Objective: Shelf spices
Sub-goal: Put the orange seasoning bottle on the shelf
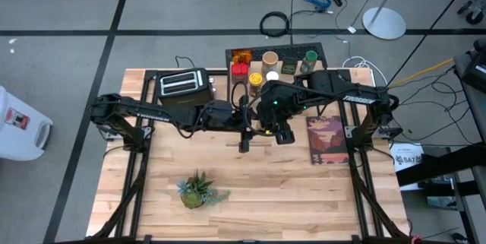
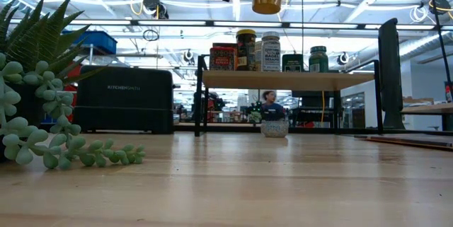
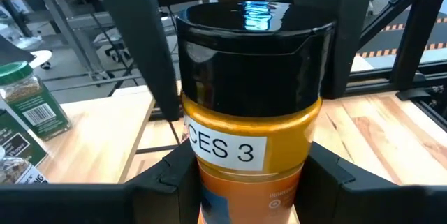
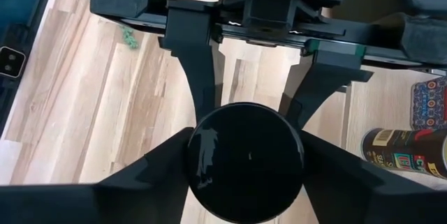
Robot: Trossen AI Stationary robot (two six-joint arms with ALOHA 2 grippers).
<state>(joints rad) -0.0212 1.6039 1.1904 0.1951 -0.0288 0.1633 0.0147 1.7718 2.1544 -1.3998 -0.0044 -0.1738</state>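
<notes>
The left claw (image 3: 244, 182) is clamped on a black-lidded orange spice jar (image 3: 251, 112) labelled "CES 3", held high above the wooden counter (image 1: 250, 191); the right claw (image 4: 246, 161) brackets its lid, fingers apart, near the wooden-topped wire shelf (image 2: 283, 80)

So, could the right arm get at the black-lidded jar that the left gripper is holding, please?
Probably yes: the right gripper sits at the lid of the black-lidded jar, with nothing between them.
</notes>
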